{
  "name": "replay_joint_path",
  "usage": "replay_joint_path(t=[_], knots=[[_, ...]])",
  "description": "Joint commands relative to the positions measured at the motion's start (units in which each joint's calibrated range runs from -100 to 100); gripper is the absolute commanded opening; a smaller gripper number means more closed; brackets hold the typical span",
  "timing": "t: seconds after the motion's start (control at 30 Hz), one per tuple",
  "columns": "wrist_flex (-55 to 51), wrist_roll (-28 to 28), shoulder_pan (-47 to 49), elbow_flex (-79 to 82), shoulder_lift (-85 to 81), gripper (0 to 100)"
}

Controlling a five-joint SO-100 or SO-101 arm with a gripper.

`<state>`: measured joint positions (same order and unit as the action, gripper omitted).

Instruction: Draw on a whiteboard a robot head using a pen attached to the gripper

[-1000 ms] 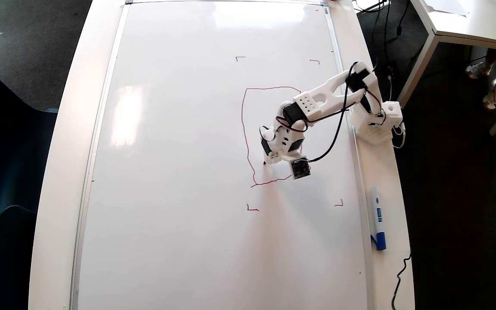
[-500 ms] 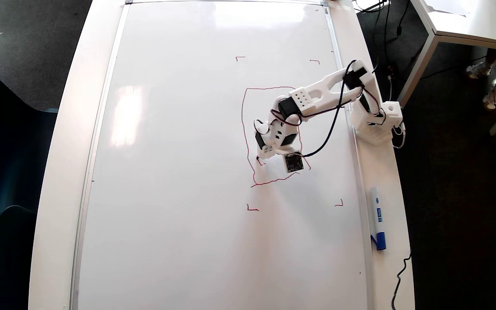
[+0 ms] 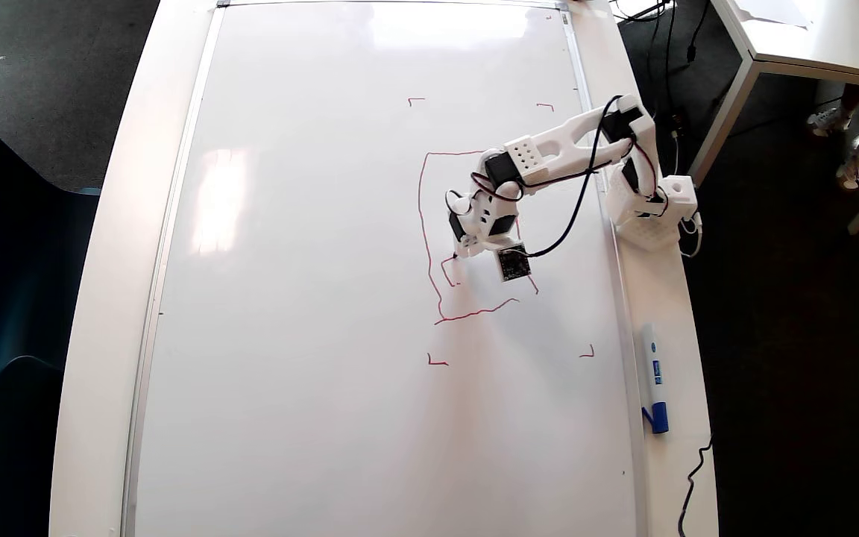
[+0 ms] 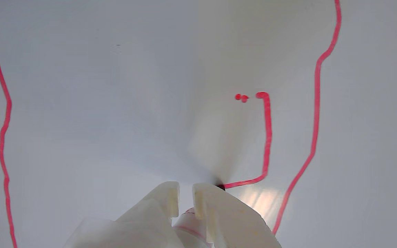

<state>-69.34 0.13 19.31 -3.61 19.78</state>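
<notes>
The whiteboard (image 3: 310, 298) lies flat and fills most of the overhead view. On it is the red robot head outline (image 3: 422, 224), a tall wobbly rectangle, partly hidden under the arm. Inside it, a small part-drawn square (image 3: 447, 272) shows two sides; in the wrist view it is an L-shaped red line (image 4: 268, 137) with two red dots beside its end. My white gripper (image 3: 461, 250) (image 4: 185, 193) is shut on the pen (image 4: 191, 225). The pen's tip (image 4: 221, 187) touches the board at the end of that line.
Four small red corner marks (image 3: 437, 362) frame the drawing area. A white marker with a blue cap (image 3: 653, 388) lies on the table's right strip. The arm's base (image 3: 649, 212) stands on that strip. A black cable (image 3: 694, 477) trails at the lower right.
</notes>
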Motion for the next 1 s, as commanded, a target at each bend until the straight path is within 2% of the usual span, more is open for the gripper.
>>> replay_joint_path(t=[0.0, 0.53, 0.97], knots=[[-0.25, 0.19, -0.41, 3.84, -4.48, 1], [0.1, -2.01, 6.88, 5.11, -6.49, 1], [7.13, -1.96, 7.1, 4.29, -3.89, 1]])
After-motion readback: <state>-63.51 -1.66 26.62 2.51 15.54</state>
